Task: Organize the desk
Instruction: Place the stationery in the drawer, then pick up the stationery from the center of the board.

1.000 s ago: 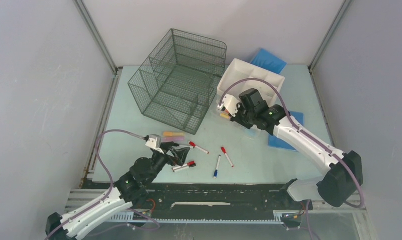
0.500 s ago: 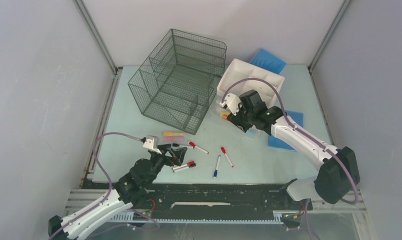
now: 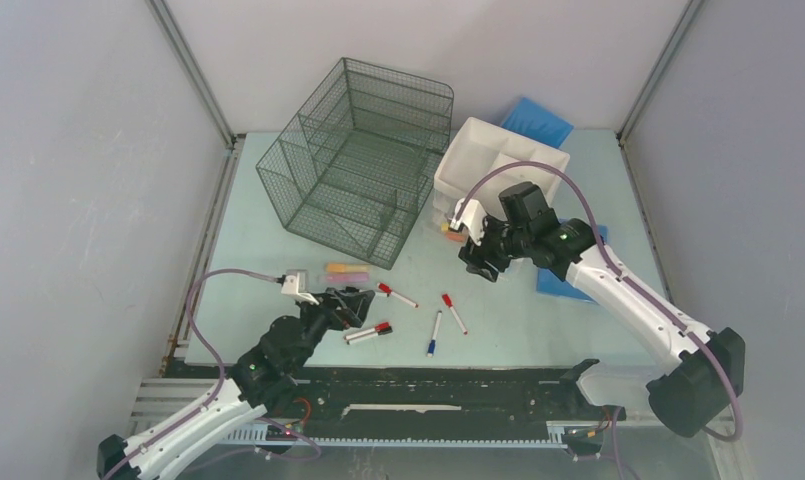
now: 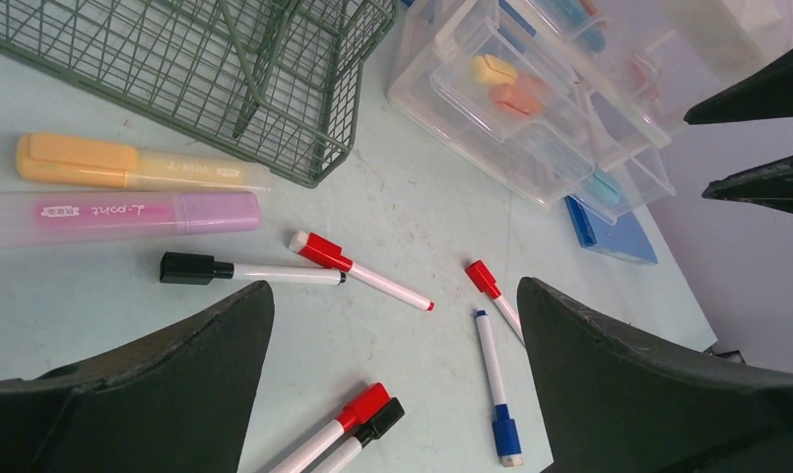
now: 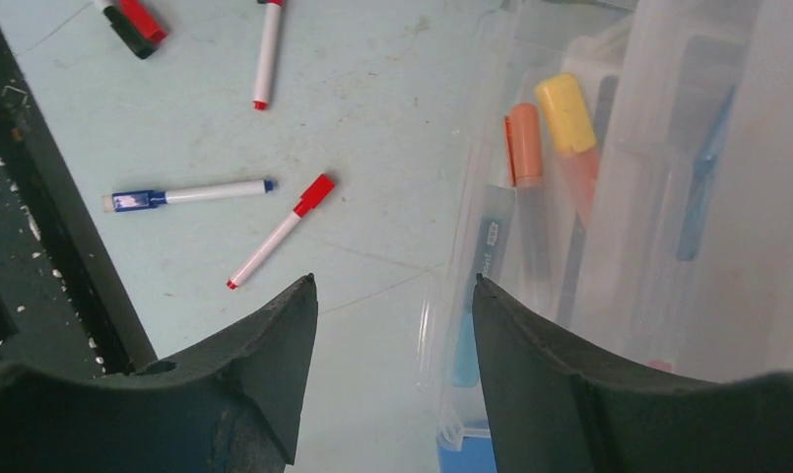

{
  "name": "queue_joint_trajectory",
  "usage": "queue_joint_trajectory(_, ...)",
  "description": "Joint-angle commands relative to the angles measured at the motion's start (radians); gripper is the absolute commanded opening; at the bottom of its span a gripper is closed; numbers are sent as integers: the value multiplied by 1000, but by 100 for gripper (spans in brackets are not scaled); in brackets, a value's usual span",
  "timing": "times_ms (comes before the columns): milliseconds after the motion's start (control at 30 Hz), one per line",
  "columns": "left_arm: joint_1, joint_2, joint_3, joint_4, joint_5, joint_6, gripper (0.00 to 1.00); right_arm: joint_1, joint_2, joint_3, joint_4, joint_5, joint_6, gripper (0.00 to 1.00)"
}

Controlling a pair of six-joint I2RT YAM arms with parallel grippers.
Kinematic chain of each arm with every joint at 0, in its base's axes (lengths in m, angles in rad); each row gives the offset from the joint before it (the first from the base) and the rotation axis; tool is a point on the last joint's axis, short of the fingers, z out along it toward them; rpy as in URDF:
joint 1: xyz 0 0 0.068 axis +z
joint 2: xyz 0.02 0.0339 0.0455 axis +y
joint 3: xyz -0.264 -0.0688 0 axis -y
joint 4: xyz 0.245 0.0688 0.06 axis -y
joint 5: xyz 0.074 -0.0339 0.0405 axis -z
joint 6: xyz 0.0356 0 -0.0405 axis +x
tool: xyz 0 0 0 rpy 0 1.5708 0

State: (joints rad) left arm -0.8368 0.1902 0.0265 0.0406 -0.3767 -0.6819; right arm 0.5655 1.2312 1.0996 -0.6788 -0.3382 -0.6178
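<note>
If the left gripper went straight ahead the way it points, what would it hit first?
Probably the right gripper or the clear drawer box ahead of the open left gripper, though depth is unclear.

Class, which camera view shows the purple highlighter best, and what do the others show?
The left wrist view: the purple highlighter lies large, label visible, beside the orange highlighter. The top view shows only a small purple strip by the mesh organizer. The right wrist view misses it.
</note>
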Motion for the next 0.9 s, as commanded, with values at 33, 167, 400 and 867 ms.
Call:
queue_joint_trajectory(33,10,23,-6,24,6,-63,100,8,-30,2,-35,-79,-45,66)
queue_joint_trajectory(167,13,48,-10,30,14,-86,100,13,-22,3,-42,-86,-55,66)
queue_joint_trajectory(400,13,65,10,16,17,-89,100,25,-7,3,-52,-87,-66,66)
queue_joint_trajectory(867,58,78,-17,72,59,-160,100,29,3,2,-60,-87,-76,66)
